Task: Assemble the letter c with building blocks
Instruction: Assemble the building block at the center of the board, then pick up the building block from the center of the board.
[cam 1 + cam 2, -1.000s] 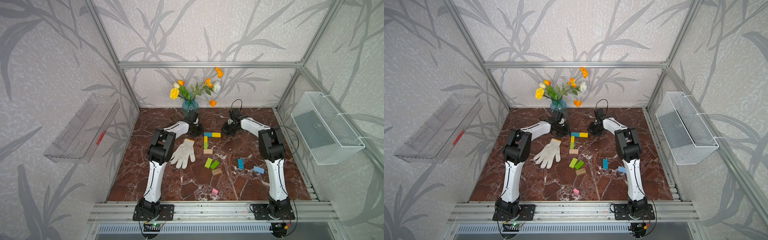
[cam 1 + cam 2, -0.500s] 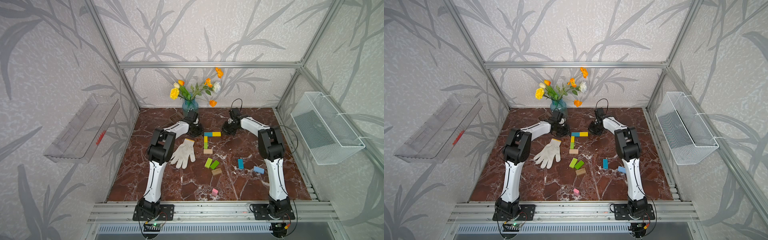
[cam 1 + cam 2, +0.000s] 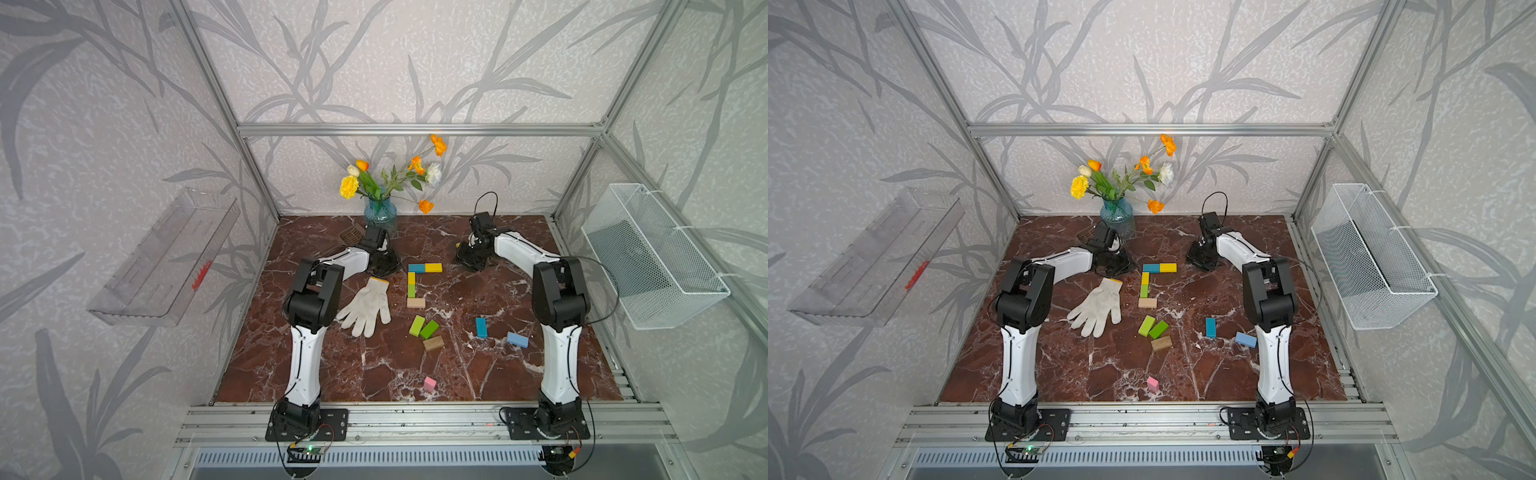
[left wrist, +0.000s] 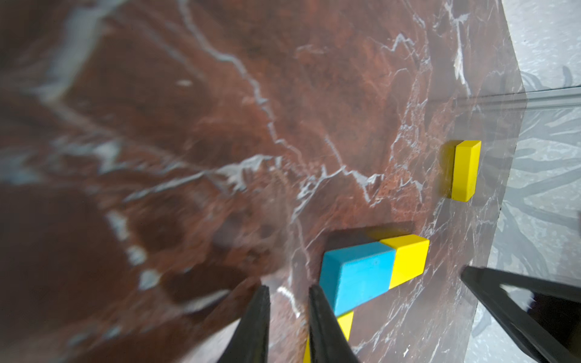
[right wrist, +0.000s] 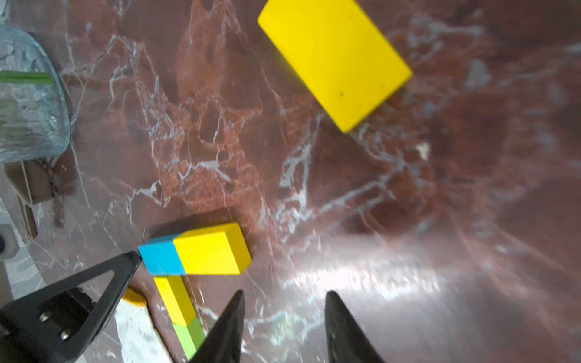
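Wooden building blocks on the marble table (image 3: 332, 374): twelve in total, namely three yellow, three green, two blue, two plain wood, one light blue and one pink.

Nearest the front edge, the pink block (image 3: 429, 384) lies alone. Farther in, a loose wood block (image 3: 433, 343) sits just beside a lime-green block (image 3: 417, 325) and a darker green block (image 3: 429, 329). A loose blue block (image 3: 481, 327) and the light blue block (image 3: 517, 339) lie toward the right arm.

One white glove (image 3: 368, 305) lies beside the partial letter. Its column runs wood base block (image 3: 416, 303), green column block (image 3: 411, 291), yellow column block (image 3: 411, 277). The far row is blue corner block (image 3: 416, 268) and yellow row block (image 3: 433, 268).

Left jaws: slightly parted, holding nothing, just beside the blue corner block. Right jaws: parted wider, holding nothing, near the third yellow block (image 5: 333, 63).

Rear: one brown slotted spatula (image 3: 352, 235) and one glass vase (image 3: 380, 210) holding flowers (image 3: 390, 178). Walls: one clear tray (image 3: 166, 257) and one wire basket (image 3: 652, 257).
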`<state>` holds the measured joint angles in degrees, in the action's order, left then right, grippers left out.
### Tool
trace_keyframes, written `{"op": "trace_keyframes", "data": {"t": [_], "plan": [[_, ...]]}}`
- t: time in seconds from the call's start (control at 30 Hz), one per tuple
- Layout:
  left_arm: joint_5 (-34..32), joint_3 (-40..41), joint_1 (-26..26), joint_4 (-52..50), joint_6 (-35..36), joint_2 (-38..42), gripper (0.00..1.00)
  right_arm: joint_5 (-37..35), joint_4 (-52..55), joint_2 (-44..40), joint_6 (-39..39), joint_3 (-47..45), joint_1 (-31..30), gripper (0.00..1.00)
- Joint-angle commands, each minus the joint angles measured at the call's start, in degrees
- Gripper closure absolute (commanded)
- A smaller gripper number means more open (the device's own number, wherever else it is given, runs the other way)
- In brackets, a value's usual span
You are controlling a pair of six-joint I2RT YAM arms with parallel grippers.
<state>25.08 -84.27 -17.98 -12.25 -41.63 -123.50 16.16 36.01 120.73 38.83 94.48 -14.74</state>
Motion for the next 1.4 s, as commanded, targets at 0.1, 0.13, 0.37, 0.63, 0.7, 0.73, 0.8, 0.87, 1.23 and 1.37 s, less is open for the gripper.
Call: {"op": "trace_keyframes", "data": {"t": [0.1, 0.13, 0.37, 0.63, 0.7, 0.73, 0.8, 0.87, 1.23, 1.37], "plan": [[-1.4, 7.1, 0.2, 0.3, -0.5, 9.8, 0.77, -3.9, 9.5, -10.3, -7.3, -5.8, 0.1, 0.42], [-1.5, 8.4, 0.2, 0.2, -0.6, 11.2, 0.77, -4.3, 10.7, -11.9, -7.9, -7.2, 0.1, 0.39], [-0.6, 16.5, 0.1, -0.2, -0.6, 19.8, 0.76, -7.0, 18.1, -20.6, -10.5, -13.3, -0.5, 0.35], [1.4, 24.9, -1.2, -0.1, -2.0, 28.0, 0.73, -9.2, 24.3, -28.5, -14.5, -18.9, -1.9, 0.45], [2.0, 26.3, -1.7, 0.0, -2.2, 29.2, 0.73, -8.6, 24.4, -29.7, -15.2, -20.8, -2.0, 0.46], [2.1, 26.9, -2.0, 0.0, -2.3, 29.7, 0.73, -8.0, 24.2, -30.3, -15.6, -21.9, -2.1, 0.46], [3.0, 27.6, -2.4, 0.0, -2.3, 30.3, 0.73, -6.9, 24.3, -30.9, -16.0, -23.4, -2.3, 0.46], [3.7, 27.9, -2.9, -0.3, -2.2, 30.7, 0.73, -6.3, 24.2, -31.4, -15.8, -24.8, -2.9, 0.46], [2.6, 30.1, -3.8, 0.1, -2.3, 33.0, 0.73, -6.9, 20.7, -29.1, -16.2, -29.7, -6.8, 0.47], [2.2, 31.4, -4.5, 1.3, -2.2, 34.5, 0.72, -8.9, 19.3, -28.3, -16.1, -30.7, -7.1, 0.47]]}}
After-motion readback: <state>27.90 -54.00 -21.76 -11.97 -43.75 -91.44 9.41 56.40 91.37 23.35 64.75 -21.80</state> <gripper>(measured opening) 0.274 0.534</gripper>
